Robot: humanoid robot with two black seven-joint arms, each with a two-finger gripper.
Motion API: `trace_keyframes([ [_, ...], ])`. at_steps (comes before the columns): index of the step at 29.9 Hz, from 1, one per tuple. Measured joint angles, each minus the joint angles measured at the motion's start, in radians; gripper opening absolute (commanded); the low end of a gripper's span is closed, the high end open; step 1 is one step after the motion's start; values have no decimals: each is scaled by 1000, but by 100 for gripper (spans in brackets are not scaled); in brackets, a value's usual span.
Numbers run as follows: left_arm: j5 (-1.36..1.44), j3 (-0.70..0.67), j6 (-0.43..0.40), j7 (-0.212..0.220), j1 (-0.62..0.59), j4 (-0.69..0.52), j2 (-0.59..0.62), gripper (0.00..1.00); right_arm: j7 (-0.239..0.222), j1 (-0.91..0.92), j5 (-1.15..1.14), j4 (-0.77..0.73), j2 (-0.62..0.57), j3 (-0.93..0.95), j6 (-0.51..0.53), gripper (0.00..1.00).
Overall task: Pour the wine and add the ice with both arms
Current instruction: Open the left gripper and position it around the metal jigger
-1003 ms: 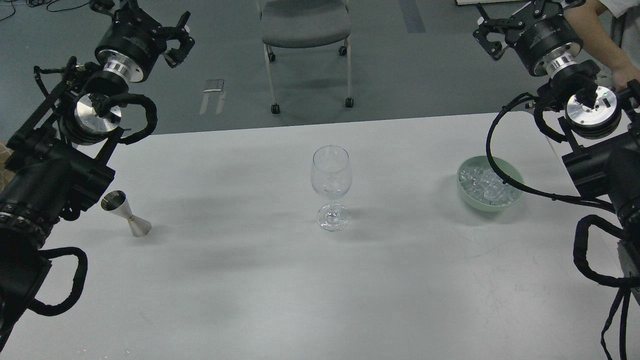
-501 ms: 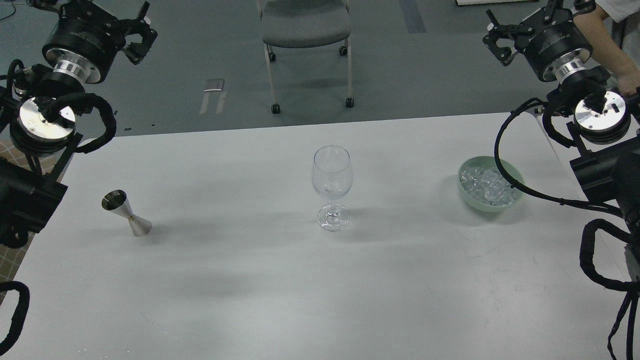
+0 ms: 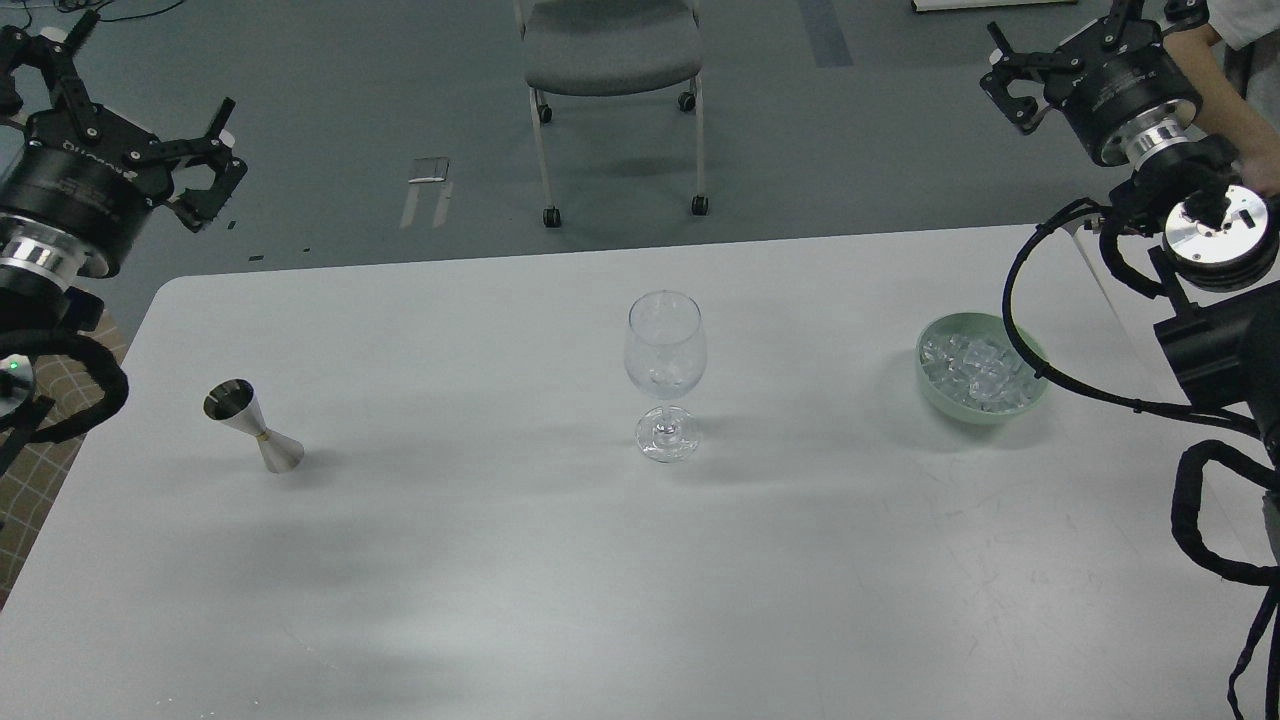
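Observation:
A clear wine glass stands upright at the table's middle, with something clear low in its bowl; I cannot tell liquid from cubes. A steel jigger stands on the left. The ice is heaped in a pale green bowl on the right. My left gripper is open and empty, raised beyond the table's far left corner, far from the jigger. My right gripper is open and empty, raised beyond the far right corner, behind the bowl. No stream of wine shows.
A grey wheeled chair stands behind the white table. A person's arm is by my right arm at the top right. My right arm's black cable loops over the bowl's edge.
My left arm has swung out to the left, off the table, uncovering the table's left corner. My right gripper has drifted slightly right and down. The glass, jigger and bowl have not moved.

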Motion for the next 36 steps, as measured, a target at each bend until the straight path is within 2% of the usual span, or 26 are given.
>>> trace_keyframes([
  [5,-61,-144,12,0,270,-149,23,97,0,-2,-1,0,0,0,0,100],
  [9,-63,-176,12,-1,422,-188,-46,97,0,-12,-1,-1,2,-2,-1,100],
  [26,-57,-199,3,-13,557,-188,-254,98,0,-22,-5,13,-13,-3,-6,100],
  [31,-51,-201,-9,-13,611,-192,-268,98,0,-34,-5,13,-20,-5,-6,100],
  [36,-49,-204,-59,-14,656,-192,-277,98,0,-37,-5,16,-20,-4,-7,100],
])
